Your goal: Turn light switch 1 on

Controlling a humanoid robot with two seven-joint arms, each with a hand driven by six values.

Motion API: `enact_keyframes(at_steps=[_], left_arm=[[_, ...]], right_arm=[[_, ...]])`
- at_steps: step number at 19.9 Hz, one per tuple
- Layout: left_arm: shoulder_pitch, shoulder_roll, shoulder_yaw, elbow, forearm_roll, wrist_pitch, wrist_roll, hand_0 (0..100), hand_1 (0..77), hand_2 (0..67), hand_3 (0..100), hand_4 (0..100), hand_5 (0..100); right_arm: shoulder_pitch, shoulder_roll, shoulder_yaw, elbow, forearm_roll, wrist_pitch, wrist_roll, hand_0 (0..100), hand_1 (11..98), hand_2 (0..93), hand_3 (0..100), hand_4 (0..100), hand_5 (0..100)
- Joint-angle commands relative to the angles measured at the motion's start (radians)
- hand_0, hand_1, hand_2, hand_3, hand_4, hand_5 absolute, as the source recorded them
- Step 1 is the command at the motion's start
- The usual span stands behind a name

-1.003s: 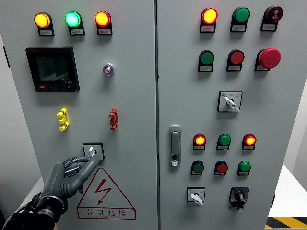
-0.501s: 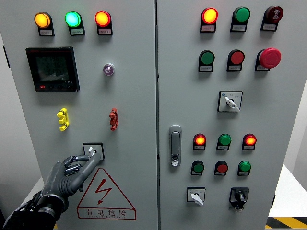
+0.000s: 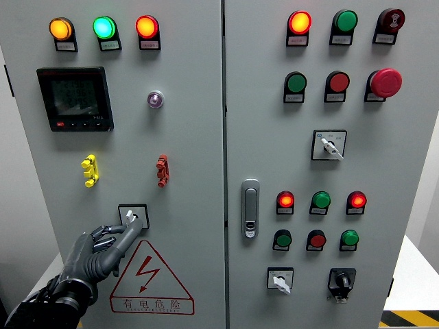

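Left hand (image 3: 96,251) raised from lower left, fingers (image 3: 130,229) reaching the rotary light switch (image 3: 132,217), low on the left cabinet door (image 3: 192,137) above the warning triangle (image 3: 151,279). Firm grasp or mere touch: cannot tell.

Near the bottom edge of the left cabinet door (image 3: 192,137), a red-outlined triangle sign (image 3: 149,275) bears a red lightning bolt. Under the bolt, inside the same red border, runs a line of red Chinese characters that reads 有电危险. The hand (image 3: 96,252) is just left of the sign. Small white labels (image 3: 110,45) sit under the lamps along the top edge of this door, and more labels (image 3: 298,41) sit under the lamps and buttons on the right door (image 3: 405,151); their print is too small to read. The meter (image 3: 74,98) near the upper left corner shows faint digits that cannot be made out.
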Motion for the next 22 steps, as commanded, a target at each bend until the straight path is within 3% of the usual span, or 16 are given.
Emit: enact_keyframes(at_steps=[1,12,22], left_arm=[[-0.002,0.000,0.000,0.000,0.001,0.000,0.001,0,52.4,46.6,93,100,94],[-0.013,0.002,0.002,0.003,0.001,-0.001,0.016,0,54.6,48.0,93,100,96],[-0.022,0.002,0.002,0.009,0.001,-0.001,0.035,0,50.6,48.3,94,100,96]], right_arm=[[0.000,0.0007,0.000,0.000,0.000,-0.001,0.000,0,19.8,0.0,20,19,10],[0.000,-0.0008,0.000,0.000,0.000,-0.001,0.000,0,19.6,0.0,20,19,10],[0.000,0.0007,0.002,0.000,0.000,0.000,0.000,0,19.8,0.0,20,19,10]])
